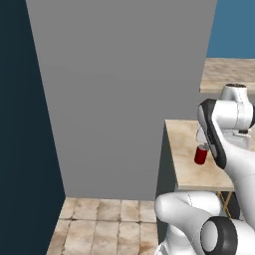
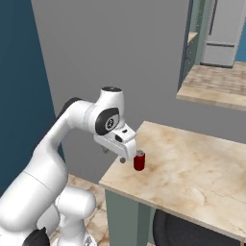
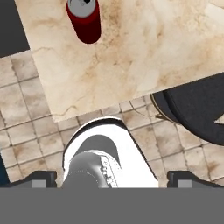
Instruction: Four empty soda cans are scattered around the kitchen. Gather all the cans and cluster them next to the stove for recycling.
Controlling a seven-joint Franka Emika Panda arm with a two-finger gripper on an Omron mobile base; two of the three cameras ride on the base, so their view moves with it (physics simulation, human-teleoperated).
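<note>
Soda can (image 2: 139,161), red with a silvery top, stands upright near the corner of the beige marble counter (image 2: 192,163), well in from nothing that would steady it, so I judge a grasp from above is the way to take it. My pincer (image 2: 126,154) hangs just beside the can with its fingers spread wide and nothing between them. Looking along my hand, the can (image 3: 85,19) sits at the upper edge, off my centre line, with brown floor tiles (image 3: 26,127) below the counter edge. From the left base camera the can shows almost whole, just beside my own arm; from the right it stands clear.
</note>
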